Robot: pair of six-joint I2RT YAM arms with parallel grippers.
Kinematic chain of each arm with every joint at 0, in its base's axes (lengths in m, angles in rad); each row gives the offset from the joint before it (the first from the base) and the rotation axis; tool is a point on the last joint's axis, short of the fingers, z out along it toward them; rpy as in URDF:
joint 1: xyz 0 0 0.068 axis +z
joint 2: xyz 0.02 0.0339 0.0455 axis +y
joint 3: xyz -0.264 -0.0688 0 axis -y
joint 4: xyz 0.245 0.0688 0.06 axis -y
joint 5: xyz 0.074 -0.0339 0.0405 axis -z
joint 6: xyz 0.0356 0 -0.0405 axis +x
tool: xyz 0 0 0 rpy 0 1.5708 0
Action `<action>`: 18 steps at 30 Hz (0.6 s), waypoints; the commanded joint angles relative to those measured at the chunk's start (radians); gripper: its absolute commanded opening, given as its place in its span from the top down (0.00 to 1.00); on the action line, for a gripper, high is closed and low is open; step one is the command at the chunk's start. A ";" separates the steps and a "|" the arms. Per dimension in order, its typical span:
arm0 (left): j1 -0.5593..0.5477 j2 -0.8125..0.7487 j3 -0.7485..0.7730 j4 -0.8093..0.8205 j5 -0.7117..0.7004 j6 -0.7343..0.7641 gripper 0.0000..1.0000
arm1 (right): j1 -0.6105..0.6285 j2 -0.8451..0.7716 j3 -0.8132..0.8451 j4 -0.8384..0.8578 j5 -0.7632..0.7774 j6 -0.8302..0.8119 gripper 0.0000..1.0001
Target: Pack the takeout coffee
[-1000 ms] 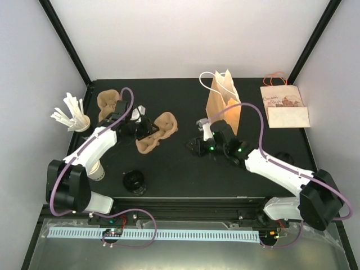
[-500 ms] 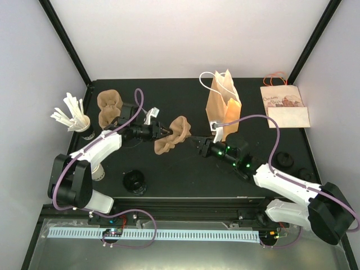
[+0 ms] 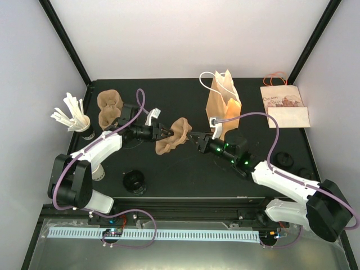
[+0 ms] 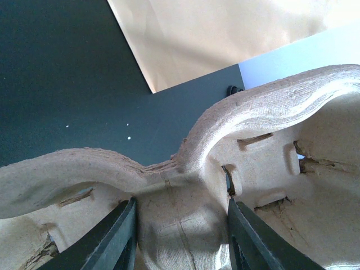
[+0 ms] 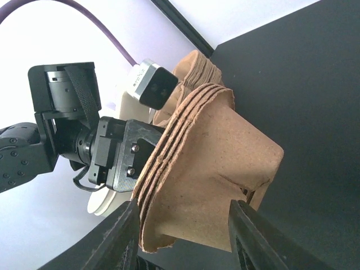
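One cup carrier (image 3: 174, 135) clamped upright in left end effector (image 3: 163, 133).

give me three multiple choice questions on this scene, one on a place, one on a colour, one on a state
1. Where does the flat printed bag lie?
A. far right corner of the table
B. near left corner
C. under the arms

2. What colour are the handles of the upright bag?
A. white
B. green
C. black

3. What is the left pincer doing?
A. hanging open over bare table
B. shut on the pulp cup carrier
C. holding a lid

Answers: 1 A, it lies flat by the far right edge. 2 A, a white loop shows at the bag's top. 3 B, its fingers clamp the carrier's middle in the left wrist view.
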 commanded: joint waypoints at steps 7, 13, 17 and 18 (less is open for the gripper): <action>-0.006 -0.007 0.006 0.009 0.036 0.050 0.78 | 0.005 0.039 0.045 0.030 -0.042 0.003 0.60; -0.006 -0.006 0.008 -0.009 0.027 0.062 0.79 | 0.006 0.060 0.047 0.052 -0.077 0.009 0.60; -0.006 -0.007 0.008 -0.012 0.028 0.063 0.79 | 0.005 0.063 0.044 0.072 -0.087 0.015 0.61; -0.006 -0.007 0.007 -0.013 0.029 0.063 0.79 | 0.005 0.065 0.045 0.070 -0.089 0.015 0.61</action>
